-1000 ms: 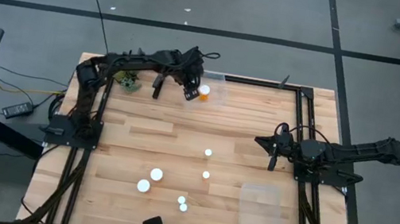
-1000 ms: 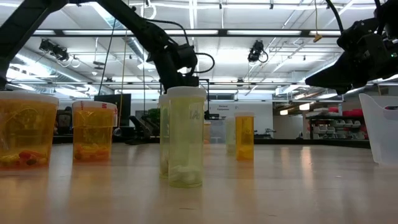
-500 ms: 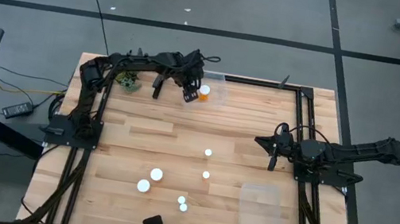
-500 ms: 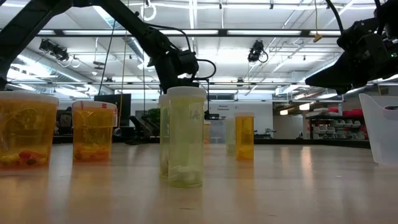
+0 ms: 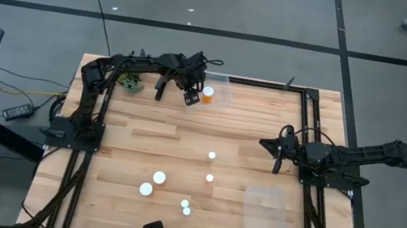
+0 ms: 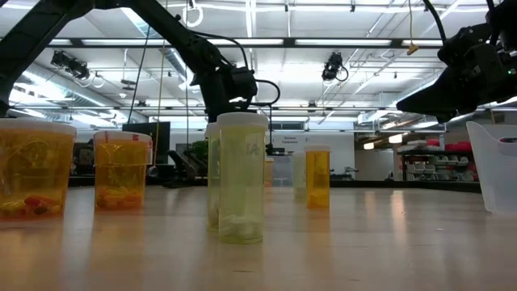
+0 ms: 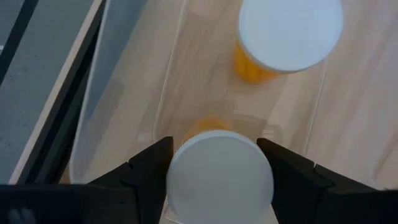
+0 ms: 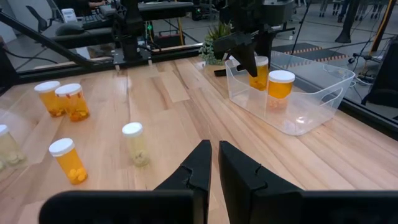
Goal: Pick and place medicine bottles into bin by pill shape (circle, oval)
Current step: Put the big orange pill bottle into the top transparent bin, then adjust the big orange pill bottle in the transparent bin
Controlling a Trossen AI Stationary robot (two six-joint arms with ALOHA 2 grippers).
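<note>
Two orange bottles are seen upright, caps up, inside the clear bin (image 8: 323, 84). Since a second ago, the left gripper (image 7: 217, 163) has been opened wider around one orange bottle (image 7: 219, 177); the other bottle (image 7: 283, 37) stands beside it. The right gripper (image 8: 214, 165) is kept pinched shut, well away from the bin.

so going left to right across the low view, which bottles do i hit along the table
big orange bottle at the left edge → second orange bottle with a white cap → tall pale yellow-green bottle up front → slim orange bottle farther back → corner of the clear plastic bin at the right edge
</note>
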